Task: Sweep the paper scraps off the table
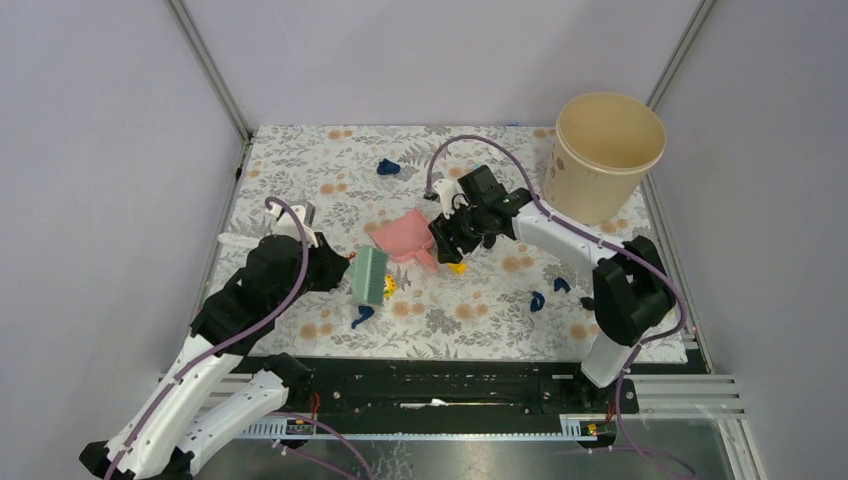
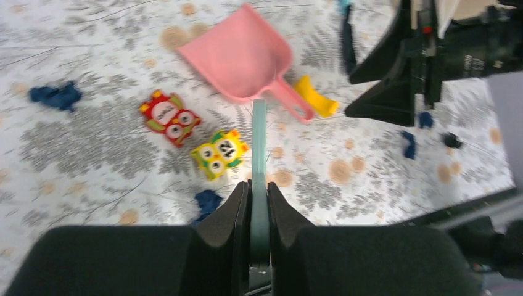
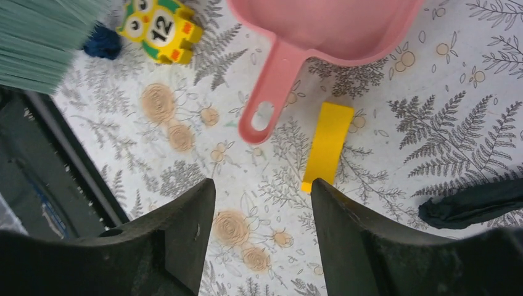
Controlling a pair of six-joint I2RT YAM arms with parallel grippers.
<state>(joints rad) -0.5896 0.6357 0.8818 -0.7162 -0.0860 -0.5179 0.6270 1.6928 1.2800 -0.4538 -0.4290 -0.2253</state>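
Left wrist and top external show end effector (image 2: 259, 188) clamping brush (image 2: 259, 132).

R wrist view: brush (image 3: 43, 37) cut off top-left, dustpan (image 3: 333, 31) by top edge, dark strip (image 3: 475, 206) by right edge. L wrist view: brush handle mostly hidden betw. L fingers (image 2: 234, 216); blue scrap (image 2: 408, 145) at right blurred.

On the table (image 1: 300, 170) the dustpan (image 1: 400, 238) lies at centre, the brush (image 1: 370, 273) just near-left of it with a toy block (image 1: 389, 286) beside, the bucket (image 1: 607, 155) stands at the far right corner, and paper scraps (image 1: 387, 167) lie scattered behind, before and right of the dustpan.
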